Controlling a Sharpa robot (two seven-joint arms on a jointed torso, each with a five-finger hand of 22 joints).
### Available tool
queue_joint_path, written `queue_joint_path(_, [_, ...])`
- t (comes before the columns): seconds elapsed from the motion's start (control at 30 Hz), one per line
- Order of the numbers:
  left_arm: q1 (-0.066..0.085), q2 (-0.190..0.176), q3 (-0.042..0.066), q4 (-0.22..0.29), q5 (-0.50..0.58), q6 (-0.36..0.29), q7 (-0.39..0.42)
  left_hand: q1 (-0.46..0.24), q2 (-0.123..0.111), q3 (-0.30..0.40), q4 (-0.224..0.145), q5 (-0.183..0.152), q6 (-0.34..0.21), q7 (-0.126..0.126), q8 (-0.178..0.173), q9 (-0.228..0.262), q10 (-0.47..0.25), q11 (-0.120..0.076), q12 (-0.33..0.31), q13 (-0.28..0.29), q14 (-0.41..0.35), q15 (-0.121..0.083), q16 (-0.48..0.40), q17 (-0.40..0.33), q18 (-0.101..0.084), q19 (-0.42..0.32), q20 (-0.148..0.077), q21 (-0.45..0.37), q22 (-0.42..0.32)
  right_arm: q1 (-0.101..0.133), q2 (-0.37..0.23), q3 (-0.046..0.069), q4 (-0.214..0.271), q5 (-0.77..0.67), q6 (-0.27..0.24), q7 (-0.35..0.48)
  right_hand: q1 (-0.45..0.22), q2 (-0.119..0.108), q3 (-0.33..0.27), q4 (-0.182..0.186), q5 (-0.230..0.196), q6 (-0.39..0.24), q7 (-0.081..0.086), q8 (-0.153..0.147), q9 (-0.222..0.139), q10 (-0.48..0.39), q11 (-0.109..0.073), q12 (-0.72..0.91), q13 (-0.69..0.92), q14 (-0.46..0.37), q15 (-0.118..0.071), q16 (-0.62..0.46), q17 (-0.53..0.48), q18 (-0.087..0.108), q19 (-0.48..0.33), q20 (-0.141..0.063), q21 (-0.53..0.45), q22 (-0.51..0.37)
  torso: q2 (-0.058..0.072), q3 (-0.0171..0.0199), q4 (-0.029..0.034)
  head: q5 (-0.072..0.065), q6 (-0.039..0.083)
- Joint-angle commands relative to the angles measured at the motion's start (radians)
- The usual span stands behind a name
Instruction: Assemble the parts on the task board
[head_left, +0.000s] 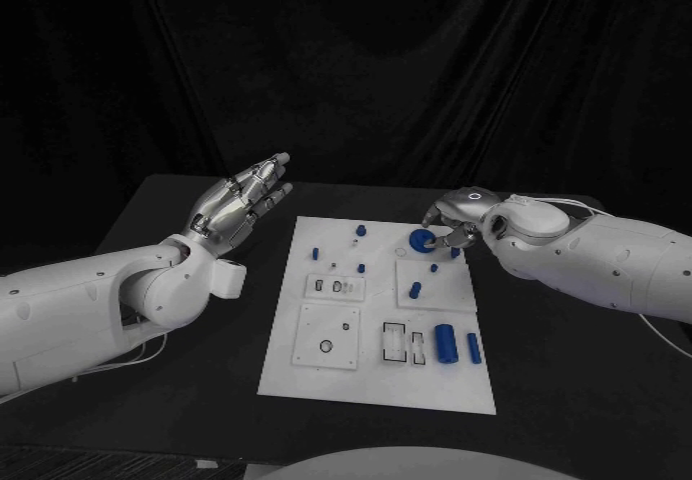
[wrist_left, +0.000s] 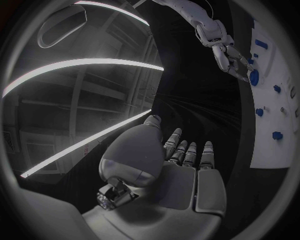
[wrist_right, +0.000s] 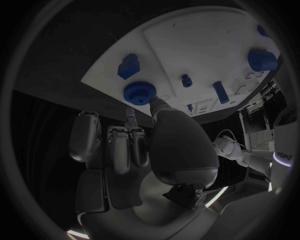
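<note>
The white task board (head_left: 378, 375) lies in the middle of the black table. A round blue gear (head_left: 421, 239) stands at the board's far right part. My right hand (head_left: 462, 215) reaches over the board's far right corner, and its thumb touches that gear, a fingertip not yet closed on it; the left wrist view shows the same contact on the gear (wrist_left: 254, 77). My left hand (head_left: 242, 203) is raised to the left of the board, palm flat and fingers straight, holding nothing. Its fingers (wrist_left: 187, 152) point across the dark table towards the board's edge (wrist_left: 265, 145).
Other blue parts lie on the board: a thick cylinder (head_left: 446, 342) and a slim one (head_left: 473, 348) near the front right, a short peg (head_left: 415, 291) in the middle, small pieces (head_left: 361, 231) at the far end. White inset plates (head_left: 327, 337) occupy the board's left half.
</note>
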Motion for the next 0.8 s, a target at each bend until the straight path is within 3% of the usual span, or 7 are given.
queue_joint_path(0.03, [0.000,-0.001,0.001,0.003,-0.002,0.013,0.092,0.009,0.000,0.006,0.000,0.005,0.000,0.002,0.003,0.000,-0.008,-0.001,0.007,-0.001,0.000,0.006,-0.004,-0.001,0.014,-0.003,0.006,-0.004,0.000,-0.003,0.005,0.001,-0.008,0.001,0.016,-0.004,0.012,0.001,0.007,-0.001,0.006,0.010,0.000,0.006,0.002,0.108,-0.004,0.002,0.263,0.105,-0.006,0.003,0.263,-0.011,0.006,0.000,0.006,0.037,0.001,-0.0004,0.0002,0.000,-0.002])
queue_joint_path(0.33, [0.000,0.001,0.001,0.002,-0.002,0.019,0.090,0.010,-0.001,0.007,0.000,0.007,0.000,0.003,0.003,0.000,-0.008,0.000,0.007,-0.001,0.000,0.006,-0.004,-0.001,0.014,-0.003,0.006,-0.004,0.000,-0.004,0.021,0.001,-0.025,0.001,0.063,-0.011,0.027,0.011,0.010,-0.009,0.044,0.032,-0.001,0.017,0.008,0.108,-0.005,0.002,0.263,0.105,-0.006,0.003,0.263,-0.011,0.006,0.000,0.005,0.041,0.001,-0.0001,0.0011,-0.002,-0.008])
queue_joint_path(0.47, [-0.001,0.002,0.001,0.002,-0.002,0.021,0.091,0.012,-0.001,0.008,-0.001,0.010,0.002,0.004,0.004,0.000,-0.008,0.001,0.008,-0.001,0.000,0.007,-0.004,-0.001,0.014,-0.003,0.007,-0.004,0.000,-0.005,0.028,0.001,-0.031,0.001,0.082,-0.009,0.037,0.018,0.013,-0.021,0.093,0.041,0.000,0.019,0.010,0.108,-0.004,0.002,0.263,0.105,-0.005,0.003,0.263,-0.011,0.006,0.000,0.004,0.044,0.000,-0.0004,0.0011,-0.003,-0.012])
queue_joint_path(0.5, [-0.001,0.002,0.001,0.002,-0.002,0.022,0.091,0.013,-0.001,0.008,-0.001,0.011,0.002,0.005,0.004,0.000,-0.007,0.002,0.008,0.000,0.000,0.007,-0.004,-0.001,0.014,-0.003,0.007,-0.004,0.000,-0.005,0.029,0.001,-0.033,0.001,0.086,-0.008,0.042,0.023,0.016,-0.028,0.131,0.044,0.000,0.019,0.011,0.108,-0.004,0.002,0.263,0.105,-0.005,0.003,0.263,-0.011,0.006,0.000,0.004,0.046,0.000,-0.0004,0.0010,-0.002,-0.012])
queue_joint_path(0.67, [-0.001,0.000,0.001,0.003,-0.002,0.023,0.090,0.020,-0.002,0.011,-0.003,0.018,0.001,0.006,0.005,0.000,-0.007,0.004,0.010,0.000,0.000,0.007,-0.004,-0.001,0.014,-0.003,0.008,-0.004,0.000,-0.005,0.030,0.001,-0.037,0.009,0.091,0.002,0.059,0.032,0.031,-0.057,0.237,0.081,0.000,0.033,0.021,0.108,-0.003,0.002,0.263,0.105,-0.003,0.003,0.263,-0.011,0.006,0.001,0.002,0.051,0.000,-0.0003,0.0005,0.000,-0.014])
queue_joint_path(0.8, [-0.001,-0.001,0.001,0.003,-0.002,0.023,0.090,0.024,-0.003,0.013,-0.004,0.023,-0.001,0.007,0.005,0.000,-0.007,0.005,0.011,0.000,0.000,0.008,-0.004,-0.001,0.014,-0.003,0.008,-0.004,0.000,-0.005,0.029,0.001,-0.037,0.018,0.095,0.009,0.063,0.034,0.036,-0.067,0.255,0.100,0.000,0.041,0.028,0.108,-0.003,0.002,0.263,0.105,-0.003,0.003,0.263,-0.012,0.007,0.002,0.003,0.054,0.001,-0.0004,0.0005,0.000,-0.016])
